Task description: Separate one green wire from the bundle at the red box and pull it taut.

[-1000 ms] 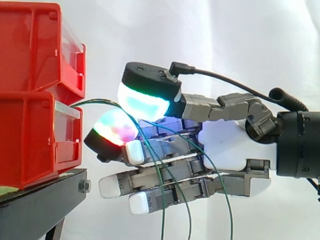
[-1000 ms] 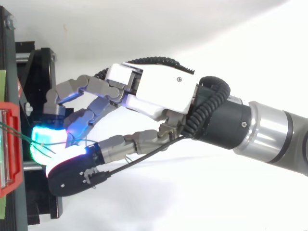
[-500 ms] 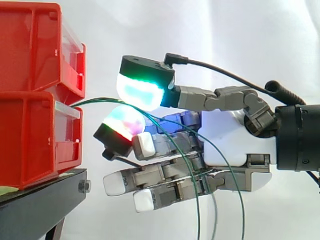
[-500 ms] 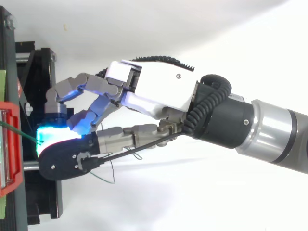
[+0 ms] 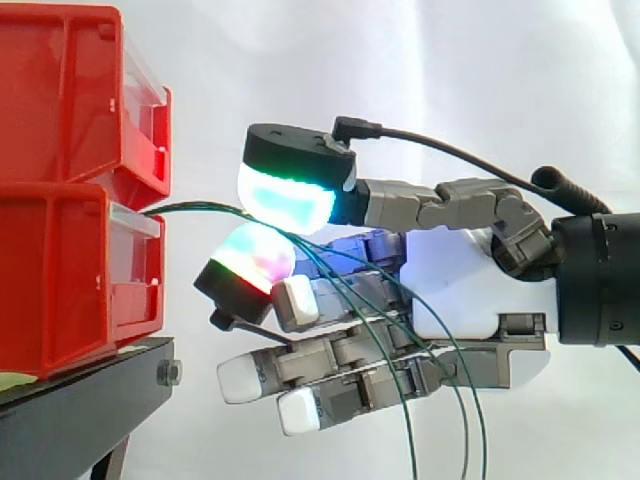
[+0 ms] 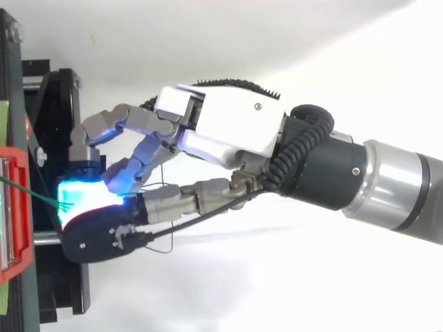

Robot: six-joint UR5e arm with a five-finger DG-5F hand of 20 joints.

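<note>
White curtain; hand apparently pinches thin green wires beside glossy red bin.

The thin green wires are leaving the front of the lower red plastic box on its 3 o'clock side as one tight bundle, running almost level toward 3 o'clock. They are passing between two glowing pads of the hand, which is pinching them. Beyond the pads they are fanning apart and drooping in slack curves toward 5 o'clock.
</note>
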